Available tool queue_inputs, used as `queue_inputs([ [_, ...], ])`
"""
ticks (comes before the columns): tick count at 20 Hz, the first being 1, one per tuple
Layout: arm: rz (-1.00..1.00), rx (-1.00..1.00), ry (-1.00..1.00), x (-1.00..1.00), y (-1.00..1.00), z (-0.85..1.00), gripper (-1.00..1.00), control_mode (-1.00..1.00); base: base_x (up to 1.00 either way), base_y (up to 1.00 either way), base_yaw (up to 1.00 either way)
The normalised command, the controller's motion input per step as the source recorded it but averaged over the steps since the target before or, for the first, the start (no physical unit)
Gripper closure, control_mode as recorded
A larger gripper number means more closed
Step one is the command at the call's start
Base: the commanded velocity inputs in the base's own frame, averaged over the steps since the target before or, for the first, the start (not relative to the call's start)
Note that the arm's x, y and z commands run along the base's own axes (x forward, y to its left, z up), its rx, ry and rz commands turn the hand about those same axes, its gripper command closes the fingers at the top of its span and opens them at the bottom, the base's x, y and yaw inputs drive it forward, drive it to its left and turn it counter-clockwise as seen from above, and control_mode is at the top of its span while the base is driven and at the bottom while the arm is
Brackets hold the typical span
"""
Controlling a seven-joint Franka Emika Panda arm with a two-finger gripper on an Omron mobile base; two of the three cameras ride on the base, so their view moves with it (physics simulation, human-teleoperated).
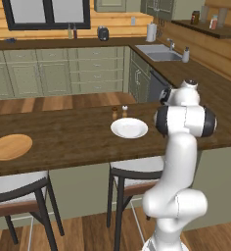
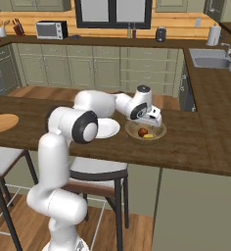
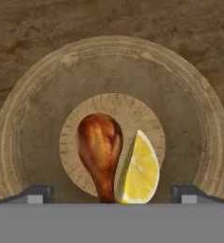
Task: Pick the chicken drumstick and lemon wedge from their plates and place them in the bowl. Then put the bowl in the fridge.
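The fingers stand wide apart and hold nothing: in the hand view one dark tip rises at the lower left and the other at the lower right, with the food lying free between them and below. In the right base view the hand hangs just above the bowl, pointing down into it. The dark wooden worktop carries everything and runs across both base views. The bowl, deep and light brown with a thick rim, sits on the worktop near its front edge, just beside the white plate, which lies bare. The tan wooden plate lies well apart from both, far along the worktop toward the other end, and is bare too. On the floor of the bowl lies the chicken drumstick, reddish-brown, its thick end toward the middle of the bowl and its thin bone end toward the camera on the hand. The lemon wedge rests right against the drumstick's side, touching it, its yellow flesh facing up. Two small shakers stand on the worktop just behind the white plate.
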Motion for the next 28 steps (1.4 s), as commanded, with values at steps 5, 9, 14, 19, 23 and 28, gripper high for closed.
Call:
queue_inputs([
  [5, 0.01, -0.14, -0.03, 0.00, 1.00, 0.02, -1.00, -1.00, 0.00, 0.00, 0.00],
  [9, 0.06, -0.11, -0.02, 0.00, 0.76, 0.01, -1.00, -1.00, 0.00, 0.00, 0.00],
  [14, 0.09, 0.00, 0.00, 0.01, 0.06, -0.01, -1.00, -1.00, 0.00, 0.00, 0.00],
  [19, 0.10, 0.00, 0.00, 0.06, -0.03, -0.14, -1.00, -1.00, 0.00, 0.00, 0.00],
  [23, 0.04, -0.04, 0.00, 0.27, 0.00, -0.28, -1.00, -1.00, 0.00, 0.00, 0.00],
  [28, 0.00, -0.04, 0.02, 0.29, 0.00, -0.11, -1.00, -1.00, 0.00, 0.00, 0.00],
])
